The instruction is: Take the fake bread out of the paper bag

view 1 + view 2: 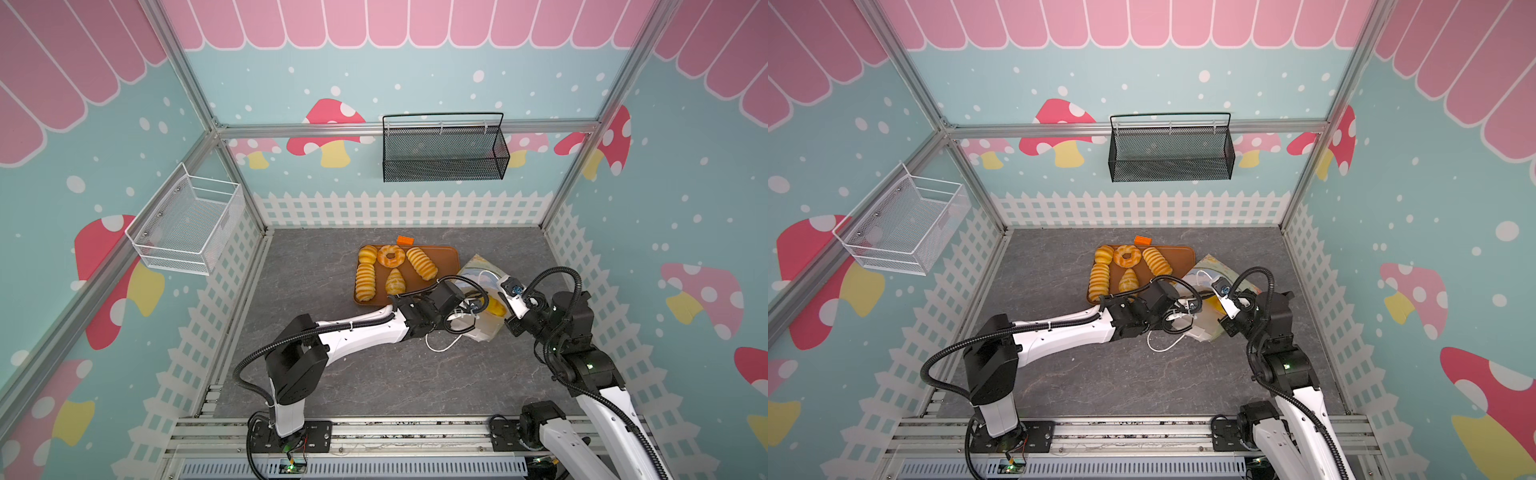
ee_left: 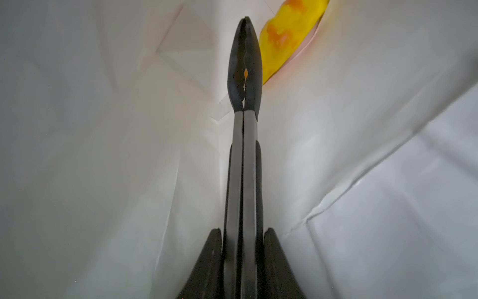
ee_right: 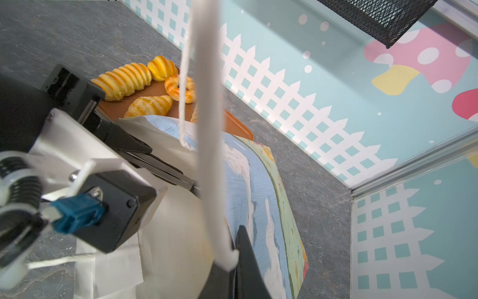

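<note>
1. Left wrist view: your left gripper [image 2: 243, 233] is clamped on a pair of tongs [image 2: 243, 160], with its black fingers [image 2: 214, 259] pressed against the metal arms.
2. Ahead of that gripper the tongs reach into the white inside of the paper bag [image 2: 388, 155]. Their black tips are pressed together with nothing between them.
3. One yellow piece of the fake bread [image 2: 284, 38] lies in the bag just beside the tong tips, against the bag wall. You cannot tell whether the tips touch it.
4. Your right gripper [image 3: 232, 256] is closed on the bag's white cord handle [image 3: 207, 103], which runs straight away from its jaws.
5. In the right wrist view, the bag's blue-and-green printed side lies just beside the right gripper, and the tongs enter the bag mouth beyond it.
6. In both top views your two grippers sit near each other at the bag.
7. Beyond your left gripper and to its left lies the orange-brown tray [image 1: 451, 257], just beside the bag. It holds a bun [image 1: 367, 254], a ring doughnut [image 1: 391, 256], a croissant [image 1: 395, 281], a ridged roll [image 1: 421, 262] and a second ridged roll [image 1: 365, 281].
</note>
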`<state>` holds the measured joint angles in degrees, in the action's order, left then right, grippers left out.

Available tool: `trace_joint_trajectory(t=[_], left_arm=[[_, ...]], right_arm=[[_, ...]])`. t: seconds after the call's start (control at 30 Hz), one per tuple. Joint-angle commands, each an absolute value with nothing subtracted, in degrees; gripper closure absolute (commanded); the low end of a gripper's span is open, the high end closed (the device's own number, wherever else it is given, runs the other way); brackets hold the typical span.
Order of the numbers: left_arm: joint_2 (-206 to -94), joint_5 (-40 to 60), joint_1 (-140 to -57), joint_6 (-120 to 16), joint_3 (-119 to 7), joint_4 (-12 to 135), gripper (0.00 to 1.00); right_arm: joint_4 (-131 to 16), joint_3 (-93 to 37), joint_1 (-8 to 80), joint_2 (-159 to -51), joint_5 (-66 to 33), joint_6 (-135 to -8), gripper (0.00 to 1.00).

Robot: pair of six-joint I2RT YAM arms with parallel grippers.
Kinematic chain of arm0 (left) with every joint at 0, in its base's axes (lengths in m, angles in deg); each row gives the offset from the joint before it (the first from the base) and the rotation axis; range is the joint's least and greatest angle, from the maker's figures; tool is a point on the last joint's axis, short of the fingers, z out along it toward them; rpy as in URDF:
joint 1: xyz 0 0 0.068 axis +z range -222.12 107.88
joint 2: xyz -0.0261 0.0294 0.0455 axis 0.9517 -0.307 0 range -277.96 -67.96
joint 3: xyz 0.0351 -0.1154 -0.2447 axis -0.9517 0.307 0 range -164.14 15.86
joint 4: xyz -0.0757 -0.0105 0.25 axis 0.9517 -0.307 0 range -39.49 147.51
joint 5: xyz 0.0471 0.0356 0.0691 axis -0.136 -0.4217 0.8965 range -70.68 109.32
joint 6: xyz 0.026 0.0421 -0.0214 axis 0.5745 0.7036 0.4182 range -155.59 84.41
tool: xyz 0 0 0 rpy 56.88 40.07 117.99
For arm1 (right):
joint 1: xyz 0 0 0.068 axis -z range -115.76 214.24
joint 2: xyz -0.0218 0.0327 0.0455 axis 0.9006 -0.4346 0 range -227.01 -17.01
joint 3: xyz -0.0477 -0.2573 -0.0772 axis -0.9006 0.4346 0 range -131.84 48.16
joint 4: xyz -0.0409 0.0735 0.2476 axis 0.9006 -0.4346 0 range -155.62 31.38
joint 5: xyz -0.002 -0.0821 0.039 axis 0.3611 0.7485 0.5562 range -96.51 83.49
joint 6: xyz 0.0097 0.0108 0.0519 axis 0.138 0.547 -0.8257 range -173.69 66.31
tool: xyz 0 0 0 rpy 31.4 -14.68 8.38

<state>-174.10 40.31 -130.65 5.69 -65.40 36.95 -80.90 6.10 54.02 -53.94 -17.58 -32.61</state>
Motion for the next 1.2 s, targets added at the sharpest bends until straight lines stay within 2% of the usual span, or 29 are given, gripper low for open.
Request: trace_joint_trajectory(t=[0.0, 0.2, 0.67, 0.97, 1.17], left_arm=[[-171.67, 42.68, -130.94, 11.25, -65.18, 38.52, 0.73], [-171.67, 44.25, -131.61, 14.61, -63.87, 39.19, 0.64], [-171.23, 42.18, -133.00, 16.71, -59.66, 46.68, 0.54], [-173.19, 39.70, -133.73, 15.00, -61.55, 44.70, 0.52], [-174.17, 33.66, -132.97, 9.17, -65.38, 39.45, 0.52]], right_arm=[[-79.39, 7.51, 53.74, -52.23, -19.13, -29.62, 1.00], [-78.51, 11.38, 53.78, -48.57, -18.37, -24.08, 1.00], [-77.77, 13.27, 53.73, -48.46, -19.93, -19.81, 1.00], [-76.19, 15.10, 53.75, -48.17, -20.57, -17.61, 1.00], [-73.92, 15.60, 53.76, -48.22, -21.15, -17.39, 1.00]])
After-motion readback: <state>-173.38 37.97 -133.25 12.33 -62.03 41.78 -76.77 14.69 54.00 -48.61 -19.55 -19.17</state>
